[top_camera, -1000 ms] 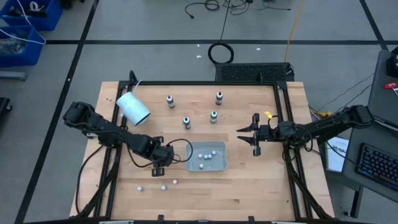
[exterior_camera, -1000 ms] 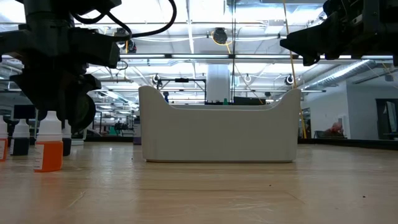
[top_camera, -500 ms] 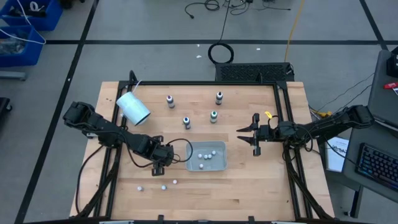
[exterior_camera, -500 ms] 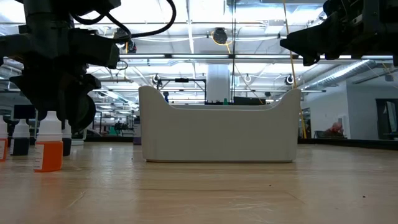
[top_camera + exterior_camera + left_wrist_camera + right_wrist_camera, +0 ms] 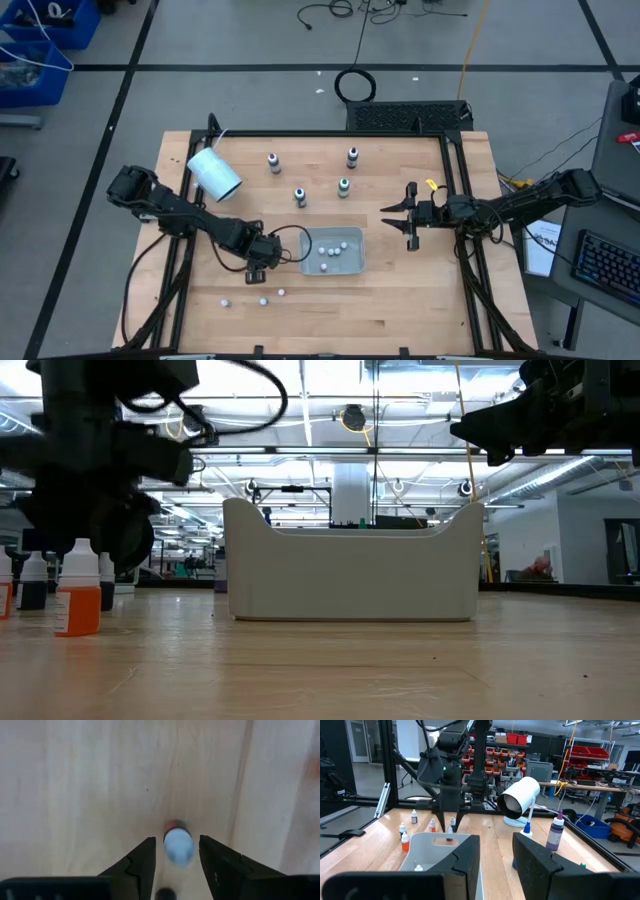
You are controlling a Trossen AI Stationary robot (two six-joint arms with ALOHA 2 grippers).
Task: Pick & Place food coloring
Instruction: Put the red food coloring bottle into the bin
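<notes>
The left gripper (image 5: 257,264) is positioned low over the table (image 5: 420,310), just left of the white tray (image 5: 355,264). In the left wrist view its fingers (image 5: 141,861) are parted, with a small bottle (image 5: 177,845) standing upright between them; its pale cap is seen from above and a red edge shows beneath. Whether the fingers touch the bottle cannot be told, and nothing is yet seen to be held.

For a sound grasp, the bottle is best kept centred between the fingers and the closing made slowly and evenly, so that the light bottle is not tipped or pushed aside. The grip is best taken on the body, below the cap.

The right gripper (image 5: 408,215) is held above the table to the right of the tray, fingers spread and empty.

Four more bottles (image 5: 299,196) stand in a loose group on the far half of the table, well apart from the left gripper. A large white lamp stands on its base near the far left corner.
</notes>
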